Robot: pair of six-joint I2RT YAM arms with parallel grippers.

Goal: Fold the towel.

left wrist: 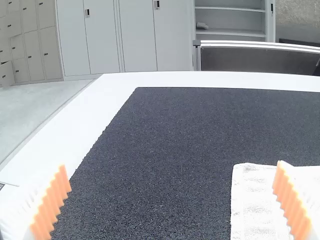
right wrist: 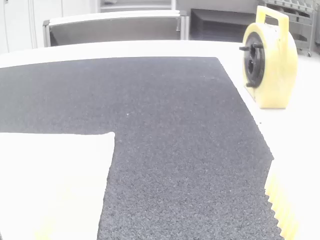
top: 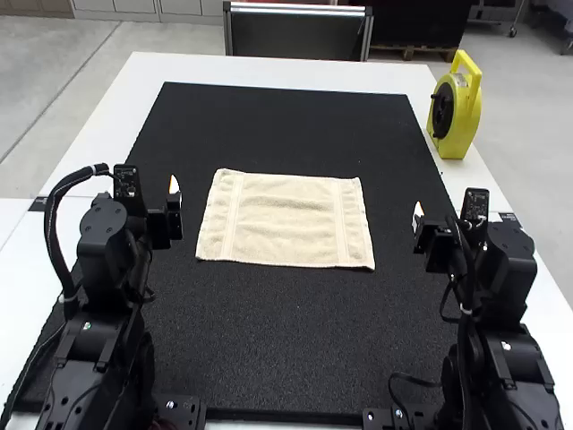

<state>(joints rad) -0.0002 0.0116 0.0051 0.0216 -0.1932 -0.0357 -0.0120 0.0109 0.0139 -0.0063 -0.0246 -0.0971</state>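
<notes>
Towel (top: 285, 220) spread; long axis left-to-right.

Beige rectangular terry-cloth towel (top: 285, 219), spread flat, unfolded.
Position: between left gripper (top: 171, 204) and right gripper (top: 422, 229), apart from both.

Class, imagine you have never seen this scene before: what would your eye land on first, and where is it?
Probably the cream towel, spread flat near the middle of the dark mat. Next, the bright yellow reel standing on the white table at the far right, beside the mat. The black left arm and right arm then frame the towel.
</notes>
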